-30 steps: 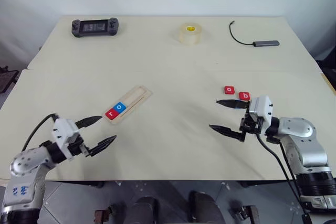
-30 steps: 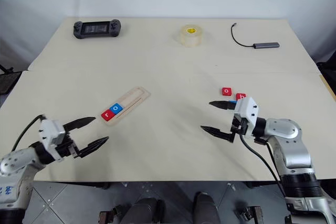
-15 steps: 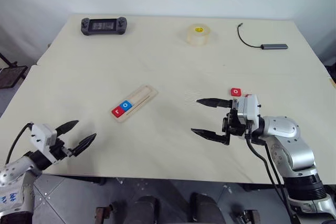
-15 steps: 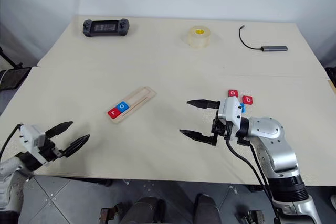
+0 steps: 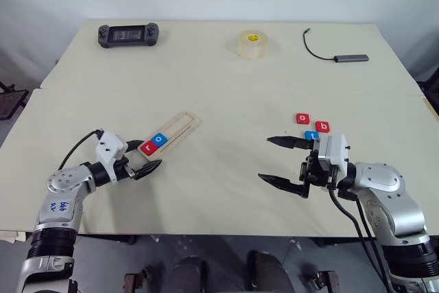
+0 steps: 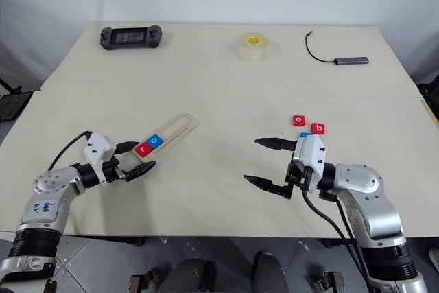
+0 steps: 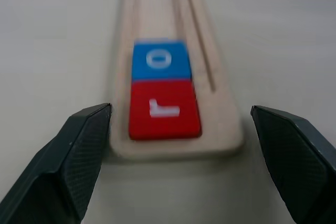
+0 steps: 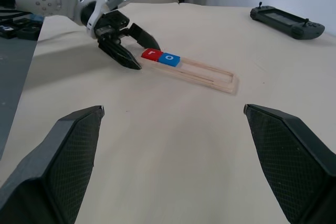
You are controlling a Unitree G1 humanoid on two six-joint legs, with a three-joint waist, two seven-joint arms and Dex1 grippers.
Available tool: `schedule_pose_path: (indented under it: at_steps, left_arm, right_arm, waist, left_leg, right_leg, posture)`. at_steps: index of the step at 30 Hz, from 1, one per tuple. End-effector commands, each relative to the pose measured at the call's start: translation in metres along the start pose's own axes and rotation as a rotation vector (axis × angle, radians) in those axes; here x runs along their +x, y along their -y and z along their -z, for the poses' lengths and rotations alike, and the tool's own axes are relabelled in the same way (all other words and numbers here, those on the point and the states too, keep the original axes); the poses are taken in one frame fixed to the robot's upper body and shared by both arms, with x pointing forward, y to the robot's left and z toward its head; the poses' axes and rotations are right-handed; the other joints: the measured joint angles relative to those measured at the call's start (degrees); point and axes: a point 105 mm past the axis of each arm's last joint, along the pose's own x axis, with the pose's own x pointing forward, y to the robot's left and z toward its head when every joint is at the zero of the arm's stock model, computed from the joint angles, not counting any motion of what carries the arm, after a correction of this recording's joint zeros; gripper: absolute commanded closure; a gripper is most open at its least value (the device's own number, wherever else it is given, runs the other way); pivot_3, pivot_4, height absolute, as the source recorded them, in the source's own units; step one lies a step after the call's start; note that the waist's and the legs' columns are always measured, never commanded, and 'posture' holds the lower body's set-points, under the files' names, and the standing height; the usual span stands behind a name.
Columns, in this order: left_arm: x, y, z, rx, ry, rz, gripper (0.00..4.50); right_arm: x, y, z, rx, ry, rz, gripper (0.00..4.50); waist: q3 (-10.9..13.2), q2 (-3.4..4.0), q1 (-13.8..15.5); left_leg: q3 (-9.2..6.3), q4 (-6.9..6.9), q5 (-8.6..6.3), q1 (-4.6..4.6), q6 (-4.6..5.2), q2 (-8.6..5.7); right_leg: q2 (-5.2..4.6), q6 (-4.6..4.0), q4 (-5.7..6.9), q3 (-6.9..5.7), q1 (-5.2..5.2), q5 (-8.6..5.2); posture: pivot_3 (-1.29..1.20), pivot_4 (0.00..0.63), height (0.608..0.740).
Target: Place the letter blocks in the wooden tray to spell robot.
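Note:
The wooden tray (image 5: 180, 127) lies slanted on the left half of the table. A red "r" block (image 5: 145, 147) sits at its near end, with a blue "o" block (image 5: 158, 138) next to it. The rest of the slot (image 7: 156, 9) is bare. My left gripper (image 5: 147, 157) is open at the tray's near end, one finger on each side of the "r" block. At the right, a red "o" block (image 5: 302, 119), a red "b" block (image 5: 322, 127) and a blue block (image 5: 311, 134) lie loose. The blue one is partly hidden behind my right gripper (image 5: 265, 159), which hovers wide open and holds nothing.
A black game controller (image 5: 125, 33) lies at the far left. A roll of clear tape (image 5: 251, 43) stands at the far middle, and a dark cable with a hub (image 5: 343, 55) lies at the far right. A seam (image 5: 226, 90) crosses the table.
My left gripper has reached forward from near the table's front edge to the tray's near end, still open. The right gripper stays wide open in about the same place. The camera has shifted.

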Motion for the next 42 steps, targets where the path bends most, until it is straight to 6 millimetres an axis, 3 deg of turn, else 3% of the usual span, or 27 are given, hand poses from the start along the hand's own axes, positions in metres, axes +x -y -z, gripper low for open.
schedule_pose_path:
  at_steps: [1, 4, 9, 12, 19, 24, 32, 37, 42]
  left_arm:
    - [-0.003, -0.005, 0.011, -0.011, -0.06, -0.036, 0.0]
    - [0.0, -0.001, 0.015, -0.026, -0.074, -0.013, 0.0]
    - [0.007, 0.005, 0.014, -0.029, -0.071, 0.017, 1.08]
    - [0.009, 0.006, 0.012, -0.015, -0.058, 0.023, 1.1]
    - [0.024, 0.037, -0.045, 0.144, 0.174, 0.232, 1.1]
    - [0.048, 0.077, -0.062, 0.261, 0.181, 0.472, 1.1]
    - [0.092, 0.124, -0.052, 0.38, 0.13, 0.737, 1.1]
    - [0.115, 0.128, -0.049, 0.386, 0.08, 0.739, 1.1]
    - [0.117, 0.132, -0.049, 0.382, 0.067, 0.776, 1.1]
  right_arm:
    - [-0.001, -0.001, -0.012, -0.033, 0.026, 0.008, 0.03]
    - [0.0, -0.002, -0.011, -0.027, 0.027, 0.015, 0.03]
    - [0.001, -0.003, -0.011, -0.025, 0.027, 0.022, 0.0]
    - [-0.002, -0.001, -0.01, -0.024, 0.018, 0.028, 0.0]
    - [-0.024, 0.001, -0.004, -0.014, -0.052, 0.071, 0.0]
    - [-0.052, -0.003, 0.003, 0.011, -0.129, 0.138, 0.0]
    - [-0.097, -0.02, 0.017, 0.052, -0.256, 0.273, 0.0]
    - [-0.111, -0.029, 0.017, 0.067, -0.287, 0.337, 0.0]
    - [-0.12, -0.035, 0.019, 0.082, -0.304, 0.388, 0.0]
  waist:
    - [0.0, 0.0, 0.0]
    - [0.0, 0.0, 0.0]
    - [0.0, 0.0, 0.0]
    - [0.0, 0.0, 0.2]
    - [0.0, -0.02, 1.0]
    - [0.0, -0.03, 1.1]
    - [0.0, -0.06, 1.0]
    - [0.1, -0.12, 1.1]
    - [0.1, -0.12, 1.1]
  left_leg:
    - [0.0, 0.03, 0.0, 0.01, 0.0, 0.0]
    - [0.0, 0.07, 0.0, 0.04, 0.0, 0.01]
    - [0.01, 0.09, 0.01, 0.1, -0.02, 0.01]
    - [0.01, 0.1, 0.01, 0.1, -0.02, 0.0]
    - [-0.05, 0.12, 0.01, -0.04, 0.01, -0.05]
    - [-0.06, 0.12, 0.01, -0.07, 0.02, -0.1]
    - [0.05, 0.12, 0.05, -0.05, 0.08, -0.11]
    - [0.09, 0.15, 0.08, -0.04, 0.14, -0.11]
    - [0.06, 0.15, 0.09, -0.02, 0.15, -0.12]
  right_leg:
    - [0.0, 0.0, 0.01, 0.0, 0.02, 0.0]
    - [-0.01, 0.0, 0.05, 0.02, 0.04, 0.0]
    - [-0.02, 0.0, 0.11, 0.06, 0.05, 0.0]
    - [-0.03, 0.0, 0.12, 0.06, 0.05, 0.0]
    - [-0.09, 0.0, 0.04, -0.01, 0.02, 0.0]
    - [-0.11, 0.01, -0.03, -0.06, 0.07, 0.01]
    - [-0.04, 0.04, -0.02, -0.05, 0.1, 0.02]
    - [-0.04, 0.1, -0.01, 0.01, 0.12, 0.05]
    - [-0.07, 0.12, -0.01, 0.02, 0.12, 0.06]
  posture:
    - [0.0, 0.15, 0.74]
    - [0.0, 0.15, 0.74]
    - [0.0, 0.15, 0.74]
    - [0.0, 0.15, 0.74]
    - [0.0, 0.15, 0.74]
    - [0.0, 0.15, 0.74]
    - [0.0, 0.15, 0.74]
    - [0.0, 0.15, 0.74]
    - [0.0, 0.15, 0.74]
